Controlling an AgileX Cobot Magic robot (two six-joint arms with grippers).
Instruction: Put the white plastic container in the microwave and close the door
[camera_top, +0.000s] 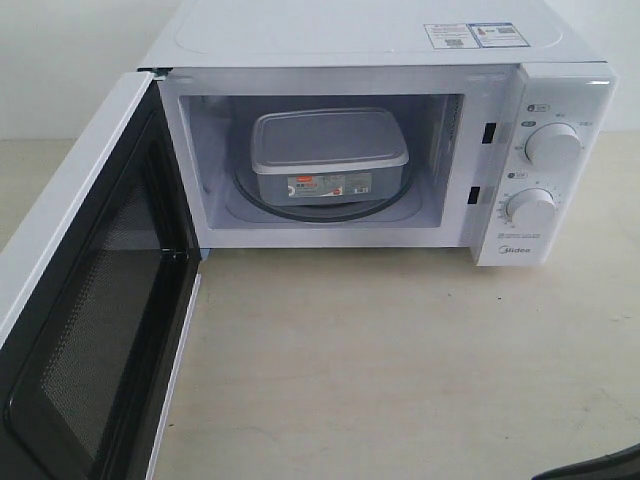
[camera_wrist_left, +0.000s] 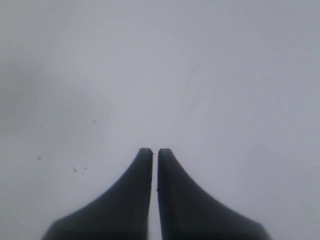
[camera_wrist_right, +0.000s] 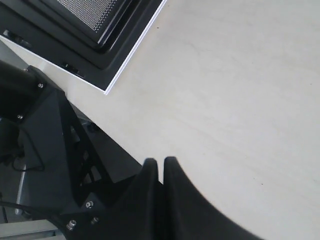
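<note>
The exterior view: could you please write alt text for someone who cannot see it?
A white microwave stands on a pale table with its door swung wide open to the left. A lidded white plastic container sits inside on the glass turntable.

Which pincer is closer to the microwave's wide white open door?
Right, probably: the right pincer hangs over the pale table with the white mesh-windowed door's corner in view. The left pincer faces only a plain pale surface, so I cannot place it.
</note>
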